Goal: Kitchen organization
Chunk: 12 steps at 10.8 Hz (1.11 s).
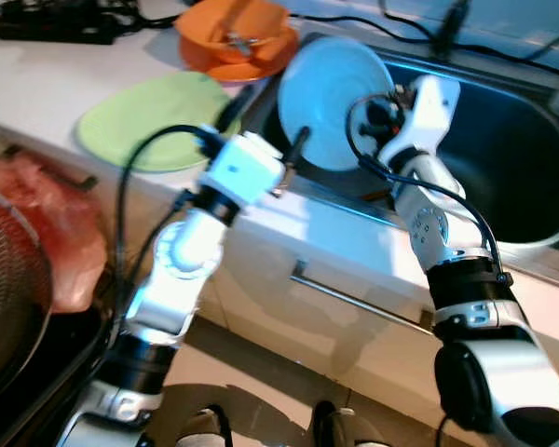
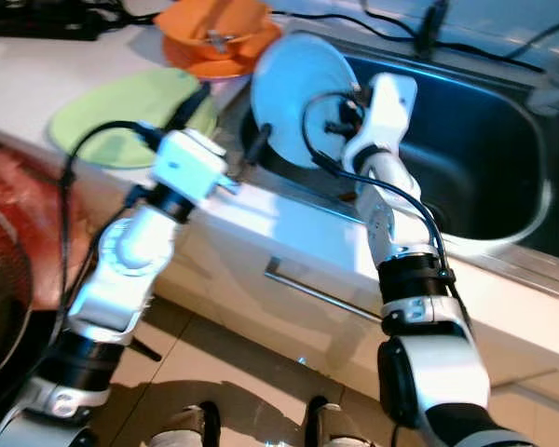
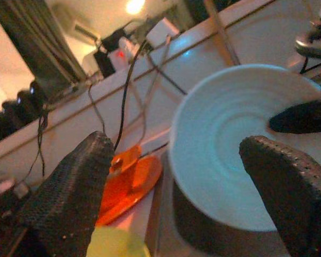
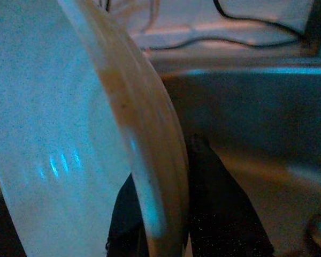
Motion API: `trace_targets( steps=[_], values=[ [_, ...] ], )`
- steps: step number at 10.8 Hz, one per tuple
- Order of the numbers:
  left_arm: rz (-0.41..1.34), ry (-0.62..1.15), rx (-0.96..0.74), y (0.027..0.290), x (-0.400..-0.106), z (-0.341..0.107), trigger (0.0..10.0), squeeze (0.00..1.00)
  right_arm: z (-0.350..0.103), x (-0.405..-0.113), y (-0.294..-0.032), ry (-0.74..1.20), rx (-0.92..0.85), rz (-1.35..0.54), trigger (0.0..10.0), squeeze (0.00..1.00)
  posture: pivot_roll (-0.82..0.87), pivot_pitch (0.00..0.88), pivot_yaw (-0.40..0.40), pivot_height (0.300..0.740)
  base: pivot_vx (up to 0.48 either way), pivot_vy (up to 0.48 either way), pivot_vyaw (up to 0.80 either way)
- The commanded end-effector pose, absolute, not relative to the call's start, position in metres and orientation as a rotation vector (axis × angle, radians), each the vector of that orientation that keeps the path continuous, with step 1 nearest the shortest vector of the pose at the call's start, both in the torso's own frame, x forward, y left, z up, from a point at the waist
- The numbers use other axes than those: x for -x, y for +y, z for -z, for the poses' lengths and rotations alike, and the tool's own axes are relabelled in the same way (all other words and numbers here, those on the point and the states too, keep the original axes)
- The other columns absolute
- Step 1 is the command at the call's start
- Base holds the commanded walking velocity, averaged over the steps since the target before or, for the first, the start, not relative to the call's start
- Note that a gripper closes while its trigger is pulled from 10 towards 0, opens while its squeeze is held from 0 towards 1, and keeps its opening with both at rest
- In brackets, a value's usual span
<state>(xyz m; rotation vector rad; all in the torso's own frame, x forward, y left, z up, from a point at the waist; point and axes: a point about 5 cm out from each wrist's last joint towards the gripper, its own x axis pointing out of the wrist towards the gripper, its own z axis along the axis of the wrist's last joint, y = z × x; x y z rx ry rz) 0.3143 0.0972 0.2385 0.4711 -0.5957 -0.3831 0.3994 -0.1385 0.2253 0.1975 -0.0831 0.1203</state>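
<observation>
A pale blue plate point(image 1: 328, 101) stands on edge over the left end of the sink point(image 1: 522, 177). My right gripper point(image 1: 380, 104) is shut on the plate's right rim. In the right wrist view the rim point(image 4: 150, 155) runs between the two black fingers point(image 4: 211, 209), one on each face. My left gripper point(image 1: 268, 130) hovers open just left of the plate, over the counter edge. Along its spread fingers point(image 3: 69, 198) the plate's face point(image 3: 224, 144) appears beyond them, untouched.
An orange bowl point(image 1: 235, 37) and a flat green plate point(image 1: 149, 116) lie on the white counter left of the sink. Cables and a black power strip point(image 1: 56, 23) run along the back. Below are a drawer handle point(image 1: 354, 298), a red plastic bag point(image 1: 56, 233) and a wire mesh basket point(image 1: 9, 298).
</observation>
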Motion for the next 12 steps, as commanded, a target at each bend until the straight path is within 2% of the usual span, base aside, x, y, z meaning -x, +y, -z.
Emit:
trace_targets(
  steps=[1, 4, 7, 12],
  values=[
    [0.382, -0.564, -0.454, 0.103, -0.313, -0.238, 10.0, 1.00, -0.244, -0.404, -0.147, -0.157, -0.190, -0.093, 10.0, 0.00, 0.04, 0.193, 0.009, 0.740, 0.000, 0.000, 0.00],
    [0.372, -0.439, -0.400, 0.118, -0.310, -0.230, 10.0, 1.00, -0.239, -0.415, -0.161, -0.113, -0.088, -0.045, 10.0, 0.00, 0.08, 0.206, 0.012, 0.740, 0.000, 0.000, 0.00],
    [0.427, -0.383, -0.296, 0.109, -0.301, -0.225, 10.0, 1.00, -0.230, -0.418, -0.169, -0.066, -0.051, -0.038, 10.0, 0.00, 0.09, 0.215, 0.021, 0.740, 0.000, 0.000, 0.00],
    [0.482, -0.335, -0.262, 0.100, -0.296, -0.223, 10.0, 1.00, -0.216, -0.419, -0.186, 0.069, -0.160, 0.017, 10.0, 0.00, 0.09, 0.216, 0.030, 0.740, 0.000, 0.000, 0.00]
  ],
)
